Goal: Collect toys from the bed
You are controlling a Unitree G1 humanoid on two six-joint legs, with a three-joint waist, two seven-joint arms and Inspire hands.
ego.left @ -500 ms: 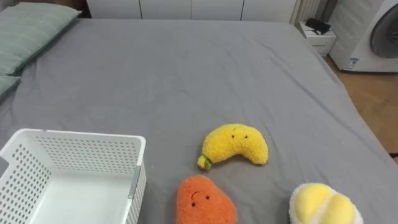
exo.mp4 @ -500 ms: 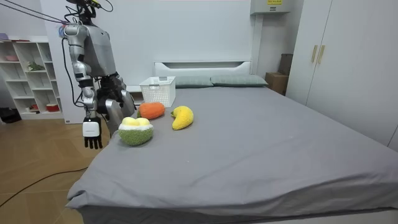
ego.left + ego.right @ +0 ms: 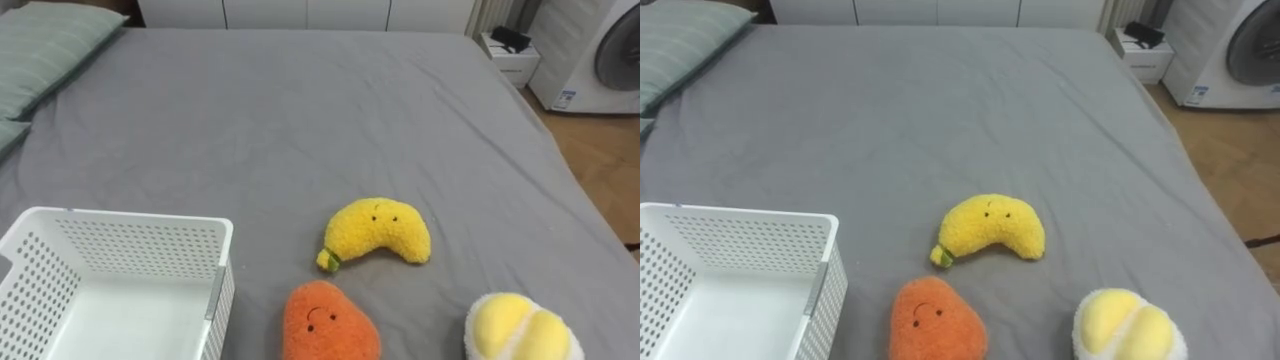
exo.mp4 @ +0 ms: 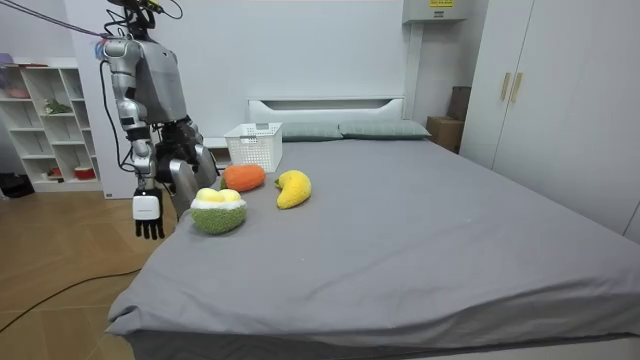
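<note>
**Three toys on the bed, one basket, hand free**

Left eye view: one grey bed (image 3: 300,110) with three plush toys lying loose on the sheet, all outside the basket. One yellow banana plush (image 3: 378,232) mid-bed. One orange plush (image 3: 328,322) just below it, near but apart. One yellow-green plush (image 3: 520,328) at lower right, apart from both. One white basket (image 3: 130,226) at lower left, just beside the orange plush. Parts of two pillows (image 3: 50,45) at upper left. One washing machine (image 3: 600,55) at upper right, off the bed.

Right eye view: same count, three toys and one basket, same layout.

Room view: standing upright at the bedside on the room view's left, next to the yellow-green plush. One right hand (image 4: 147,214) hanging by the leg, fingers straight and loose, holding nothing. Three toys in a loose cluster at the bed's left side, basket behind them, two pillows at the headboard.
</note>
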